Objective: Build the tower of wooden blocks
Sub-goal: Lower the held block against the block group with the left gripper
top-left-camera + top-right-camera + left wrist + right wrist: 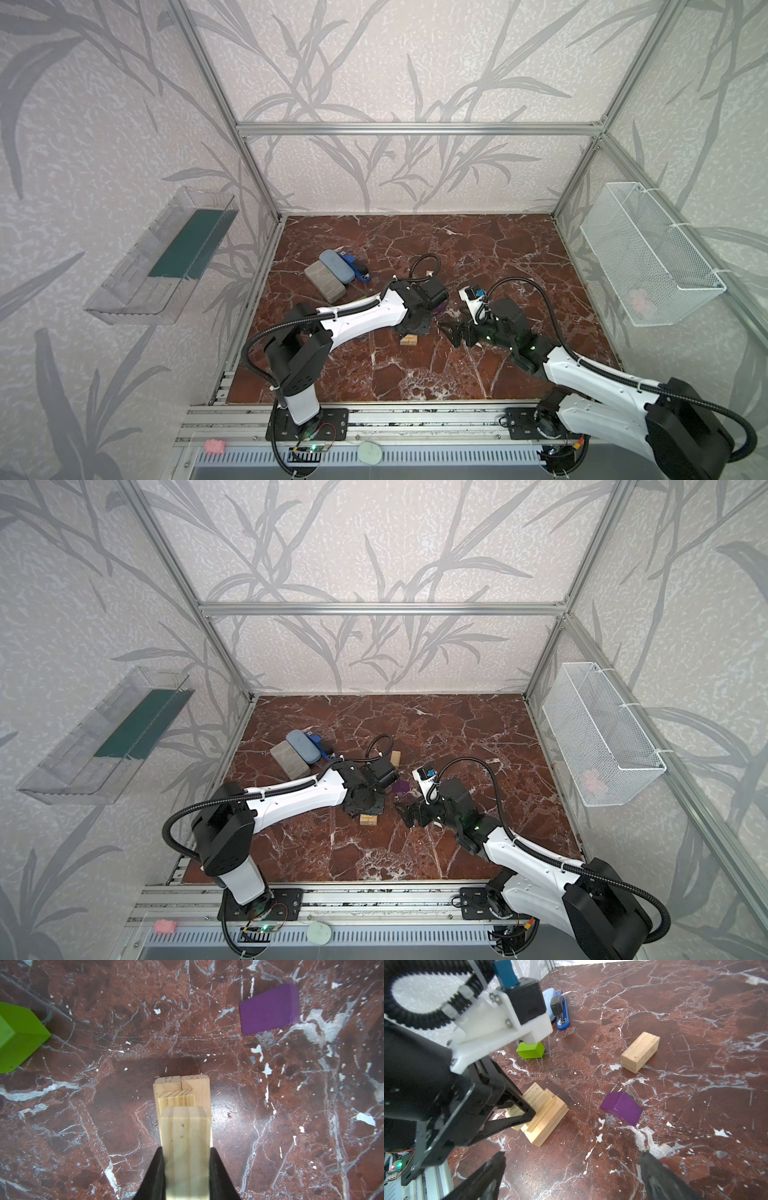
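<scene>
Left pincer (186,1149) clamps a pale wood block (187,1126) held level, its long axis parallel to the tower (180,1086) bricks beneath, while the right pincer (572,1154) gapes wide, empty.

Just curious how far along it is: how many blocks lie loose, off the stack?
3: a pale wood brick, a purple block and a lime-green block, each lying apart on the table. Others may be hidden.

Two matching arms: the left arm (365,320) and right arm (590,378), glossy white shells over black joints. Black ribbed cable (425,1017) loops along each. Silver screws (508,1022) stud the white camera bracket (481,1020). On the left hand (187,1151), the fingers (153,1176) are black wedges. A green light (477,825) glows.
</scene>
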Available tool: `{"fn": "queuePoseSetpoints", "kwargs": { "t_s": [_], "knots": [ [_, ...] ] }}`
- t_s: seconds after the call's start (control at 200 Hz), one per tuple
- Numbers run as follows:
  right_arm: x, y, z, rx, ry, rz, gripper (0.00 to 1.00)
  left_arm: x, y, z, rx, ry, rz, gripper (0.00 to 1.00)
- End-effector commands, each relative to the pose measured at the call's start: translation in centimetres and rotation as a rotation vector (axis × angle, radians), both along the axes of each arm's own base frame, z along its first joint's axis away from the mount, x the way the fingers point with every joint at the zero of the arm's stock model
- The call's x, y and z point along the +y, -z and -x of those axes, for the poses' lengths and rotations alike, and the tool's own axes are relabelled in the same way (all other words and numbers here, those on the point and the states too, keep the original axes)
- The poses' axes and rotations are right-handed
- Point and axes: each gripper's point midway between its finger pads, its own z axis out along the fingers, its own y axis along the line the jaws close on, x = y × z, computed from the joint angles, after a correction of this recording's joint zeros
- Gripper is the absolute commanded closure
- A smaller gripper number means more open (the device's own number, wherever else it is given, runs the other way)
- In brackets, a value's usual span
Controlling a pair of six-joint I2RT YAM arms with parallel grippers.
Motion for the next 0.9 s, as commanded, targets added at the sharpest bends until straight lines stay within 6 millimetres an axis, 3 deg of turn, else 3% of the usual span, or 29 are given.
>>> {"fn": "queuePoseSetpoints", "kwargs": {
  "t_s": [0.0, 0.895],
  "knots": [
    [0.2, -1.0, -0.1, -0.033, -0.006, -0.031, 0.01, 1.2, -0.3, -0.3, -0.01, -0.035, -0.06, 0.87],
    [-0.3, -0.9, -0.4, -0.032, 0.024, -0.01, 0.01, 0.9, 1.3, -0.4, 0.016, -0.054, -0.05, 0.82]
  ]
}}
